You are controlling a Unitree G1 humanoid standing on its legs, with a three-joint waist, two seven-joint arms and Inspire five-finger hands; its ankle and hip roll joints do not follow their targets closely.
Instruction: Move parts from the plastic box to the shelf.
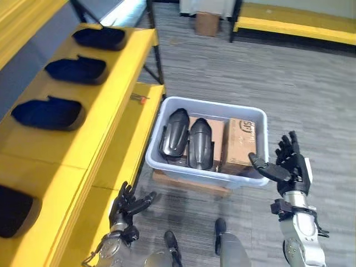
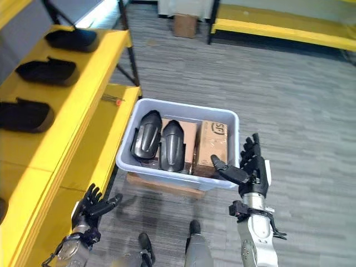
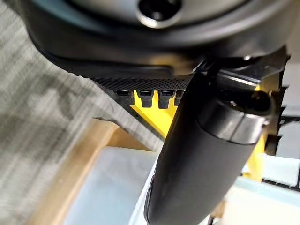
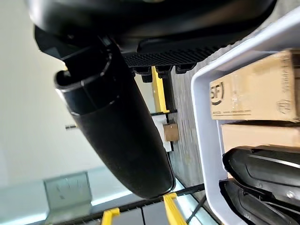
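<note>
Right hand [image 1: 290, 162] open beside plastic box [image 1: 167, 114] rim; left hand [image 1: 127, 204] open near shelf [image 1: 119, 72] edge.

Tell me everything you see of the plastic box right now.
The plastic box is a pale grey-blue rectangular tub with a rolled rim, open-topped, sitting level on a low wooden board on the carpet beside the yellow shelf. Inside, two black parts lie side by side on cardboard boxes. The right robot hand hovers open near its corner.
</note>
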